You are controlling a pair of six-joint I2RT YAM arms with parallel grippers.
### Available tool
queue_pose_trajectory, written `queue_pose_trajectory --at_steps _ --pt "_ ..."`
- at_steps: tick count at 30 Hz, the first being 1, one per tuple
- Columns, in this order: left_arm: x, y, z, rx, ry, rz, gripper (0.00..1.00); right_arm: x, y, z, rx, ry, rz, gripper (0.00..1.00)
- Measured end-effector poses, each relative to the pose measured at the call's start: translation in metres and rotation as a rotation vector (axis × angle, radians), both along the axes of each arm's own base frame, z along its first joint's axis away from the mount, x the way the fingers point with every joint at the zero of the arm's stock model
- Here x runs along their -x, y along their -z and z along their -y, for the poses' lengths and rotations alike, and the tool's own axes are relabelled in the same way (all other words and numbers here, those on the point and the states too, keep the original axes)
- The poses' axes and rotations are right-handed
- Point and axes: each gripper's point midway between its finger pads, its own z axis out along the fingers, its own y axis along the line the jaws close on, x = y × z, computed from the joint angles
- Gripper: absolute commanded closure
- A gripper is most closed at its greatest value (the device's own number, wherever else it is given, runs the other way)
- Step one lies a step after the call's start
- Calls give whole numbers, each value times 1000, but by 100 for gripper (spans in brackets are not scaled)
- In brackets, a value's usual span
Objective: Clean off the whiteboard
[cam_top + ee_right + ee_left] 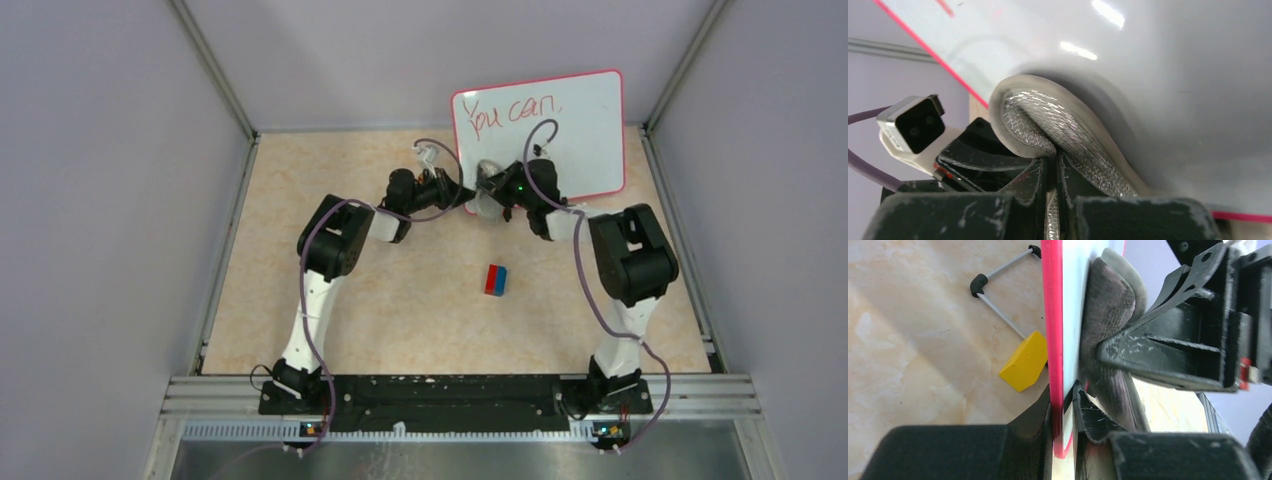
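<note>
Well, the whiteboard (580,140) stands near-upright at far right of the table (420,320), long axis left-right, written face toward the arms, lower-left corner hidden behind both grippers. The left gripper (1064,407) is pinched tight on its red edge; the right gripper (1050,167) is closed on a grey cloth (1033,115) pressed vs the white face. Up top the red writing (510,108) reads approx "You can"; a small red-blue block (496,279) lies mid-table, well apart.

Your whiteboard (540,135) stands at the far right of the table (420,320). The left claw (1064,407) clamps its lower left edge, and the right claw (1050,167) pinches a cloth (1048,120) against its front. A block (496,279) lies nearer you, between the arms. A wedge (1024,361) sits behind the board.
</note>
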Motion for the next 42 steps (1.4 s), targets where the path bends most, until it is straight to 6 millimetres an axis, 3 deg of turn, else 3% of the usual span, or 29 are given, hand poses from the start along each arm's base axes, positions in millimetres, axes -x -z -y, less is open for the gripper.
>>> queue_pose_trajectory --at_steps 2,7,9,11,14,20,24,27,35,42 --pt "0 0 1 0 1 1 100 2 5 17 1 15 -16 100" --pt "1 -1 1 2 2 4 100 -6 11 103 32 159 -42 100" --pt "1 -1 1 3 3 6 100 -11 8 121 46 198 -28 100" --pt "1 -2 1 3 3 7 100 -12 8 122 58 203 -22 100" --pt "0 -1 1 3 2 6 100 -14 3 105 80 185 1 100" --pt "0 -1 0 2 2 5 100 -17 -16 36 104 48 84 100" --pt "1 -1 1 3 7 6 100 -8 -17 17 123 -20 111 100" --pt "1 -2 1 4 8 7 94 -6 -14 32 152 -13 122 100" --pt "0 -5 -2 12 -4 3 53 -12 -30 90 199 82 175 100" --pt "-13 -1 -14 -1 -61 -12 19 -15 -33 106 235 105 191 100"
